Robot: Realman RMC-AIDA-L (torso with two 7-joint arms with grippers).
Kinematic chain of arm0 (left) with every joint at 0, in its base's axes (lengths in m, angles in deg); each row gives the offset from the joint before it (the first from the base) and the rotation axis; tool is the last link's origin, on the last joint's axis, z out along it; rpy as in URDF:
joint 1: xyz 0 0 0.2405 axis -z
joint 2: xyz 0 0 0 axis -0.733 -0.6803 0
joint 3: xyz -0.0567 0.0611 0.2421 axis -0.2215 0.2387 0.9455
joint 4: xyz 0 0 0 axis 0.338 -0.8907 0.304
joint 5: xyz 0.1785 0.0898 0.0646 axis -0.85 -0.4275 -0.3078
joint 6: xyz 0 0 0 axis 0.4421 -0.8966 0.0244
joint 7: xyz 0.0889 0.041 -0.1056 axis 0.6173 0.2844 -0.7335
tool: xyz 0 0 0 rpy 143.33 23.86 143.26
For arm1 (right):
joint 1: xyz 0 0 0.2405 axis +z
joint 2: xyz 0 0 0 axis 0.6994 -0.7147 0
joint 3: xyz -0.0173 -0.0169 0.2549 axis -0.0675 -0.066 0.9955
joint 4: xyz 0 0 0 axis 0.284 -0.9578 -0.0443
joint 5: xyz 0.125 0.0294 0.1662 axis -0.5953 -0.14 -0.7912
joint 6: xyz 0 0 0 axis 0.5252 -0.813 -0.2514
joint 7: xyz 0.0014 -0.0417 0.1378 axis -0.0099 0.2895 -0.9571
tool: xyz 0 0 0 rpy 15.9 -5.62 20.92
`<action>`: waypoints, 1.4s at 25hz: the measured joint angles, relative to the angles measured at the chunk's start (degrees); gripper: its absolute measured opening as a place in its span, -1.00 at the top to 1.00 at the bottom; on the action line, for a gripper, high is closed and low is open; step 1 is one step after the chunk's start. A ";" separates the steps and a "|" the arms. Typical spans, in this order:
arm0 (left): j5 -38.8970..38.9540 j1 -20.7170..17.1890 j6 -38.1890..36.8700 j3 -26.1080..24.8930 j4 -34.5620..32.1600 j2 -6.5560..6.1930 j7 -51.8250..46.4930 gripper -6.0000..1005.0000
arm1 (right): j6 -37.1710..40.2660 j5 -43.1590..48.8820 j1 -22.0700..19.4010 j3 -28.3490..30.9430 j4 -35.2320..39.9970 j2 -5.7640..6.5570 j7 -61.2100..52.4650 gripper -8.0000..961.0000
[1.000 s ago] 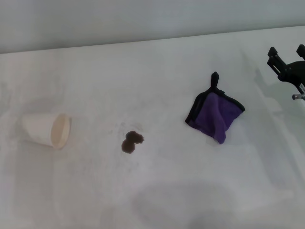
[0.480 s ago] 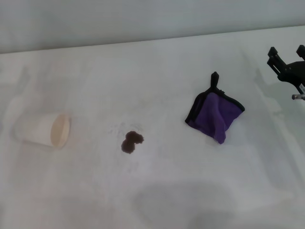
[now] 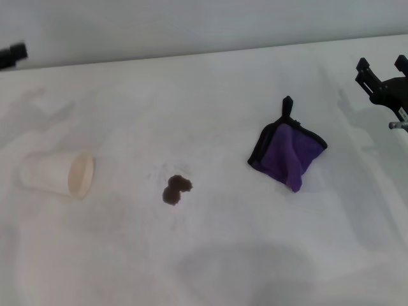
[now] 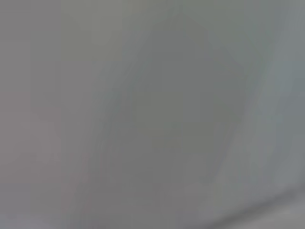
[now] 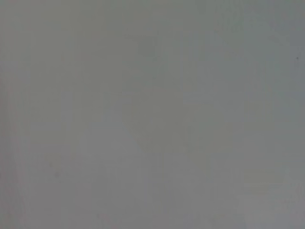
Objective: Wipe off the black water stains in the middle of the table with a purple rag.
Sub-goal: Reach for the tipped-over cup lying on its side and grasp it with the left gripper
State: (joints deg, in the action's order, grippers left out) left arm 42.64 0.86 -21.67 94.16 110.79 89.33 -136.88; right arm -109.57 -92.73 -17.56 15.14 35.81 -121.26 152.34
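Our right gripper hangs at the far right edge of the head view, above the table, its two black fingers spread apart with nothing between them. It sits well apart from the purple rag, out past the rag's right side and a little farther back.

Our left gripper shows only as a dark tip at the far left edge, near the table's back edge; it is released.

Moving inward from the right gripper, the purple rag lies crumpled on the table, right of centre, its black edging folded along the left and top sides and its black loop tab pointing toward the back. Nothing touches it.

Further left, near the middle of the table, are the black water stains: a small dark blot of two joined lobes, clearly apart from the rag and much smaller than it.

Left again, a white paper cup lies on its side, its open mouth facing the stains.

We see no brand, label or writing on any of these. Both wrist views show only a plain grey blur.
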 joint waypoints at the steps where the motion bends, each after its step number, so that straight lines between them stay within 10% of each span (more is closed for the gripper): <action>1: -4.26 1.51 -2.19 0.00 3.43 -0.17 0.18 -0.74 | 0.00 0.01 0.04 0.00 0.01 0.00 0.00 -0.77; 11: -28.19 12.80 -18.40 0.13 27.44 0.44 17.85 -0.74 | 0.09 0.00 0.46 -0.08 0.02 0.09 0.01 -0.77; 20: -51.19 24.19 -16.24 0.18 42.16 10.34 32.90 -0.74 | 0.13 -0.69 0.48 0.24 -0.23 0.04 0.00 -0.77; 35: -59.22 26.54 -6.46 0.03 25.87 11.22 34.55 -0.74 | 0.71 -1.27 0.19 1.88 -1.87 -0.18 -0.13 -0.76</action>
State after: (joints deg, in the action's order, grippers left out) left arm -16.57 27.40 -28.13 94.19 136.66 100.55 -102.33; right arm -108.86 -94.00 -17.37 17.02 33.94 -121.43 152.20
